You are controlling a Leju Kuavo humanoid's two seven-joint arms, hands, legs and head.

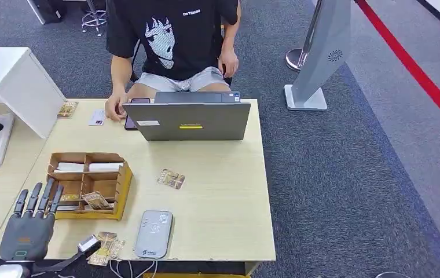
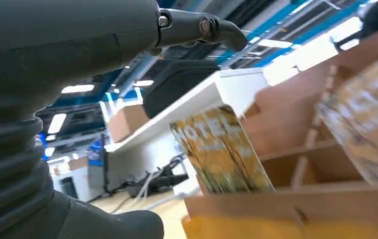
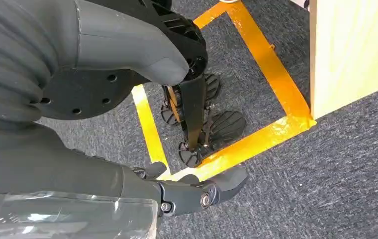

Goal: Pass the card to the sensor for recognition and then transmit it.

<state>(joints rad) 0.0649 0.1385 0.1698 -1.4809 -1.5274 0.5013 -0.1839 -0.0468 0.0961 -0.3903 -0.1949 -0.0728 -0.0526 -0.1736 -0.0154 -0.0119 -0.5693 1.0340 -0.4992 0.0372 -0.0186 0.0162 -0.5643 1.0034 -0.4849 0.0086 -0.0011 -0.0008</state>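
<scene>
Hovering my left hand (image 1: 29,223) at the near left corner of the table (image 1: 223,226), I have its fingers spread and pointing away from me, holding nothing, just short of the wooden organizer (image 1: 88,184) that stores the hotel key cards. From the left wrist view I see one card (image 2: 220,149) standing upright in a near compartment, gold with "HOTEL" printed on it, and a finger (image 2: 197,27) arches clear above it without touching; that upright stance leaves an edge free for pinching, which I judge is why the cards are kept in slots rather than flat. The card reader (image 1: 154,233) lies flat at the near edge, just right of the organizer, so a lifted card needs only a short sweep across to it. A few loose cards (image 1: 106,248) lie at the near edge between my hand and the reader, and another loose card (image 1: 171,178) rests farther out toward the middle. Across the table a seated person (image 1: 171,40) sits behind an open laptop (image 1: 190,120), one hand on the tabletop beside it, well placed to receive the card once it has been read. My right hand (image 3: 127,79) hangs beside the table over the carpet and yellow floor tape (image 3: 271,74), holding nothing; its fingers are open. Picking has not yet begun, I judge.
</scene>
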